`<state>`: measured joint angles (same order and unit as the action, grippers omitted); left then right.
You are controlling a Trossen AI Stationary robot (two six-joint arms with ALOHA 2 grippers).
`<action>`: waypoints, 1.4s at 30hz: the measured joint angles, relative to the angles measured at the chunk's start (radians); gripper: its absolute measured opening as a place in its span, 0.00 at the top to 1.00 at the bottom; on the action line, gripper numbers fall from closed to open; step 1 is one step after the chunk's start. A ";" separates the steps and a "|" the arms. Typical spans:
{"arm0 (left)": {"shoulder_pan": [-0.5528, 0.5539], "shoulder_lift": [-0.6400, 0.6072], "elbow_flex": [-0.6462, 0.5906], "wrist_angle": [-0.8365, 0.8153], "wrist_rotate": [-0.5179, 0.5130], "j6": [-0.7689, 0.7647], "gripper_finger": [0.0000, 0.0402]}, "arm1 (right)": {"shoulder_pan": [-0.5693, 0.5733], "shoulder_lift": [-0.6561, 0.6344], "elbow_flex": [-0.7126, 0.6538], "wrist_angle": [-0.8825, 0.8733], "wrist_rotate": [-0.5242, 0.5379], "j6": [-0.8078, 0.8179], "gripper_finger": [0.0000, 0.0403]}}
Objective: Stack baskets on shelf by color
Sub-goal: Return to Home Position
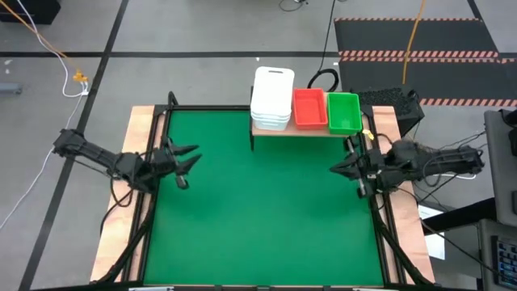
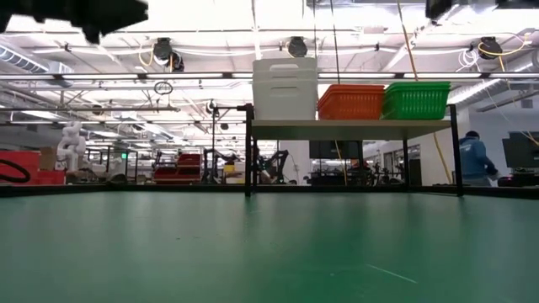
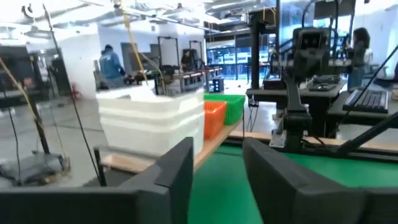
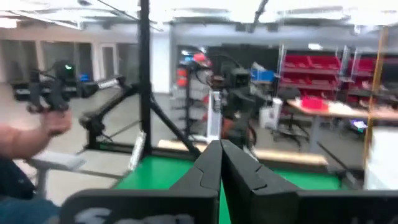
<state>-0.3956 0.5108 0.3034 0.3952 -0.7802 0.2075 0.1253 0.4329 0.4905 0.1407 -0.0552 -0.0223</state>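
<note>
If clipped, the white rectangular plastic baskets [image 1: 271, 99] stacked on the wooden shelf [image 1: 307, 131] might topple — unlikely: left tool [image 1: 191, 165] spread, right tool [image 1: 338, 168] pinched together, both well apart.

The high camera looks straight down on the whole green tabletop [image 1: 258, 210]. The low camera sits at its surface, facing level toward the far light wooden shelf on black legs [image 2: 349, 128]. The left wrist camera views that shelf nearer; the right wrist's faces the room.
</note>
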 joint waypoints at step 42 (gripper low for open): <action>-0.025 -0.465 -0.293 -0.253 0.097 -0.096 0.99 | -0.067 -0.193 -0.473 0.409 -0.128 0.034 1.00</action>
<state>-0.4206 0.0459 0.0101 0.1425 -0.6832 0.1115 0.0586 0.2400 0.0178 0.5500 -0.1829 0.0120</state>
